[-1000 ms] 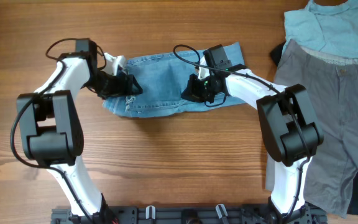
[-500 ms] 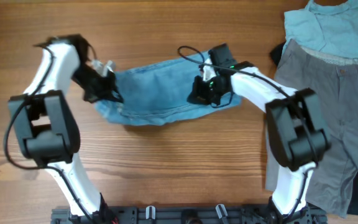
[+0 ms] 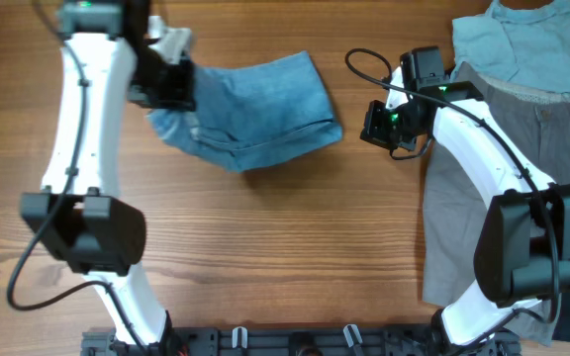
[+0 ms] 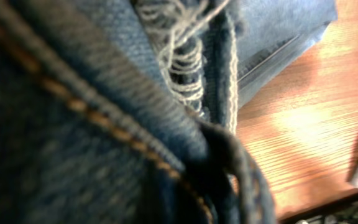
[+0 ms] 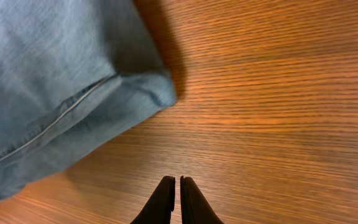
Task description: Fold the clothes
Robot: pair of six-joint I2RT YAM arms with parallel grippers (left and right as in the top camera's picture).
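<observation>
Brown wooden table (image 3: 295, 237) is filling the overhead frame. Grey trousers (image 3: 522, 148) are lying spread along the right edge, with a pale teal shirt (image 3: 522, 44) sitting above them in the upper right corner. Light blue denim jeans (image 3: 260, 99) are lying folded into a short bundle in the upper centre-left, and their right end is resting flat on the wood. Left gripper (image 3: 171, 87) is clamping the bundle's left end at upper left. Denim and a frayed hem (image 4: 182, 56) are crowding the left wrist view and hiding the fingers. Right gripper (image 5: 177, 182) is hovering right of the jeans, apart from them, near the trousers' edge. Its fingers are pressing together on nothing.
</observation>
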